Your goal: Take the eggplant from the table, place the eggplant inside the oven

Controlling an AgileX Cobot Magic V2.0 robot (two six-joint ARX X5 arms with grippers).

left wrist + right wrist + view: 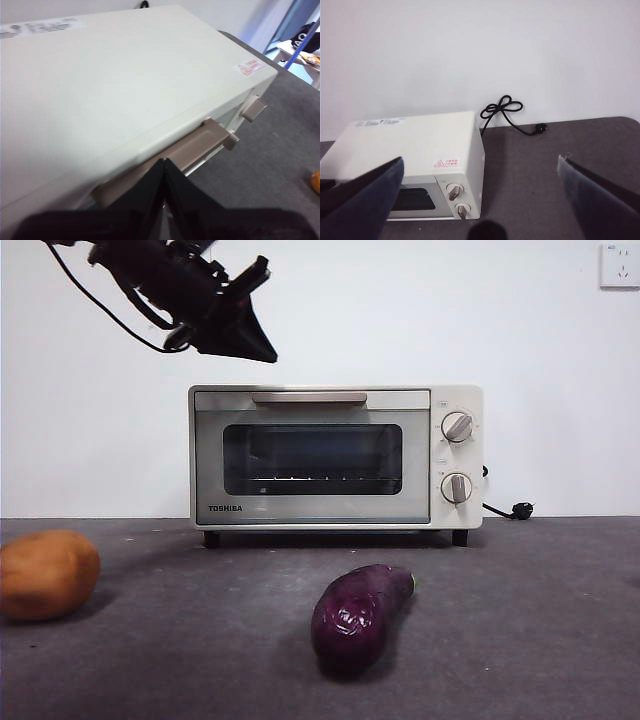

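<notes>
Grey table (560, 580) lies bare around the eggplant (360, 615) before the closed oven (335, 455), above whose handle (165, 162) the left gripper (164, 167) hangs pressed together, while the right gripper (480, 170) shows spread only from its wrist.

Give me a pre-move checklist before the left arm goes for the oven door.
1. Oven door shut, so it needs opening first: ok, shut.
2. Left tool lined up over the door handle: ok, it hangs above the oven's front edge, jaws shut, no contact visible.
3. Right tool out of the way: ok, high above the table, jaws wide open, empty.
4. Eggplant reachable: ok, lying free on the table in front of the oven.
5. Door swing path free: cannot tell, the eggplant lies in front of the door and depth is unclear.
6. Potato clear of the work: ok, far to one side.
</notes>
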